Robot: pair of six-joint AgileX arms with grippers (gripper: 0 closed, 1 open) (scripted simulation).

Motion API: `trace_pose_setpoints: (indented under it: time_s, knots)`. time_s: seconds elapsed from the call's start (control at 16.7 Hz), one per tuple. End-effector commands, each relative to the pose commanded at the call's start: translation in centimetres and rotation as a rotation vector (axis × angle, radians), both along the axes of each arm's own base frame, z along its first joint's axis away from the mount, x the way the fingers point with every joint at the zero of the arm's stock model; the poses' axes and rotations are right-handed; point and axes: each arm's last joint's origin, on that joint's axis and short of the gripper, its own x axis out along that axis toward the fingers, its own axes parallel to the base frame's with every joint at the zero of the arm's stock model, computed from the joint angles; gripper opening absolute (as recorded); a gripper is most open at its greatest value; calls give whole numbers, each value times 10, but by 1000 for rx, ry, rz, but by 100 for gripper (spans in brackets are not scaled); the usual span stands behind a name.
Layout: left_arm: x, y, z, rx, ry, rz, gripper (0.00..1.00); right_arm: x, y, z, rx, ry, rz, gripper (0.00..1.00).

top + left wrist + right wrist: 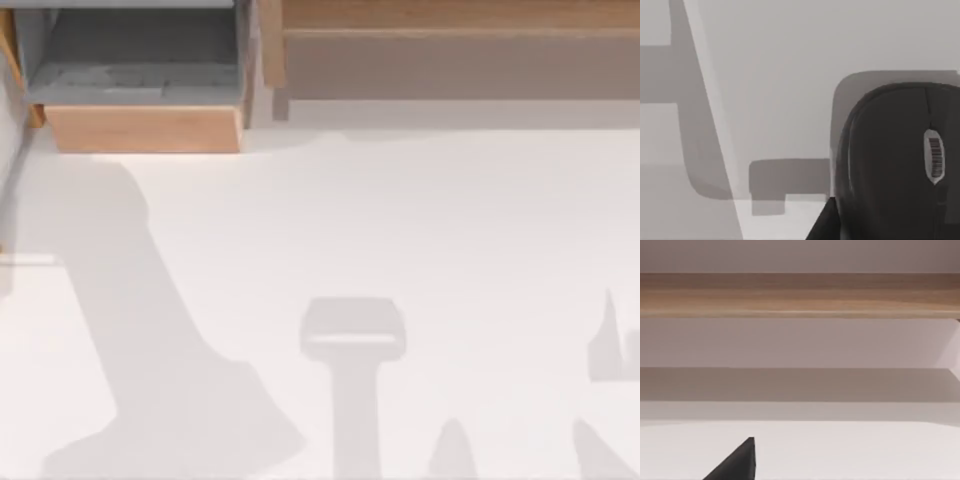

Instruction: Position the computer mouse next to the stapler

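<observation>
White table from above, bare surface crossed by grey shadows; a broad slanting shadow runs down the left half, a T-shaped one sits low at centre, smaller pointed ones low at the right. At the far left corner, an open wooden drawer with a grey inside; along the far edge to the right, a long wooden shelf with a shaded recess beneath it.

Left wrist view: black computer mouse very close to the camera, dark and rounded, a ridged scroll wheel in a pale oval surround on it; it rests on or just over the pale table, its shadow close around it; a dark wedge at the frame's edge beside the mouse, too little showing to say what it is; cannot tell whether the left gripper is grasping the mouse or clear of it.

Right wrist view: wooden shelf edge across the frame, white wall band and table below; one black fingertip of the right gripper juts in at the edge; cannot tell its state either.
</observation>
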Motion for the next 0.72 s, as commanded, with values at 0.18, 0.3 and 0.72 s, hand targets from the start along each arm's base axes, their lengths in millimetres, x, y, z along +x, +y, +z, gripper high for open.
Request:
trace_pose_setpoints:
  time_s: [0.18, 0.3, 0.72]
  knots:
    - [0, 0, 0, 0, 0, 0, 0, 0, 0, 0, 0, 0, 0, 100]
    - [-1, 2, 0, 1, 0, 2, 0, 0, 0, 0, 0, 0, 0, 100]
    - [-21, 0, 58, 6, -52, 40, 0, 0, 0, 0, 0, 0, 0, 100]
